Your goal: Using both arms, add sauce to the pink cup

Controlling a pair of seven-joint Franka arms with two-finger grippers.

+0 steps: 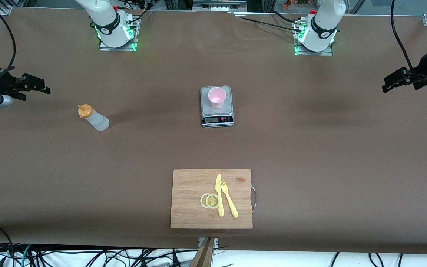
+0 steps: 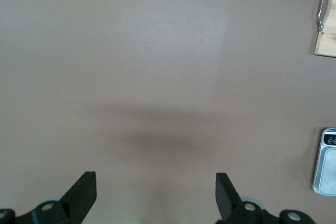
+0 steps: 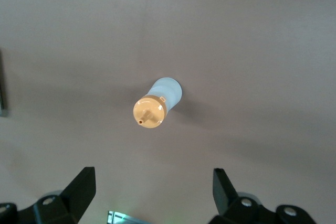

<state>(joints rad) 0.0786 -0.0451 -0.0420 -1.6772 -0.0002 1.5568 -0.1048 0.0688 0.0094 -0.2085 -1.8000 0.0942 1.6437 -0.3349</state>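
On the scale (image 1: 217, 106) at the middle of the table (image 1: 310, 155), the pink cup (image 1: 217, 97) is seen standing upright. Toward the right arm's end, the sauce bottle (image 1: 93, 117) is set upright on the brown cover, well apart from the cup. Both grippers are held high with fingers spread wide and nothing gripped — the right gripper (image 3: 153, 190) over the bottle, the left gripper (image 2: 156, 195) over bare cover. Nearest the front camera, a cutting board (image 1: 191, 207) is laid out.

Bare table (image 1: 310, 141) surrounds upright sauce bottle (image 1: 93, 118)
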